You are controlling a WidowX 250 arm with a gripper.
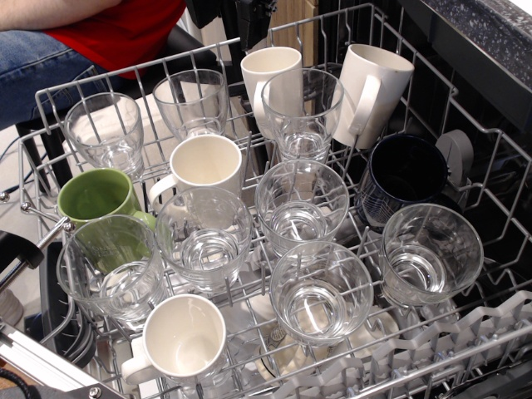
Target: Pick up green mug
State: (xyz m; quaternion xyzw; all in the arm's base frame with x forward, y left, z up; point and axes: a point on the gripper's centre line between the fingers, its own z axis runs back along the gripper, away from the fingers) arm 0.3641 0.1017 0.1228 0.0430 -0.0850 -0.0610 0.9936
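Near front: cream-white ceramic mug (184,339). Behind it, a clear drinking glass (112,268) sits just in front of the olive-green glossy ceramic mug (98,198), at the wire dish rack's (50,100) left edge, mouth tilted up toward camera. Dark navy mug (403,176) far right. Gripper only partly visible at the top edge, beyond the rack, so its state is unknown; approach probably from the far side, above-right.

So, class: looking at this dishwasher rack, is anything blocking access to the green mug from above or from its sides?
Only part of the hand is in view, at the top edge, so its path cannot be judged. The green mug is open from above. A clear glass stands close in front of it, overlapping it in this view, and a cream mug sits to its right. The rack wall runs along its left.
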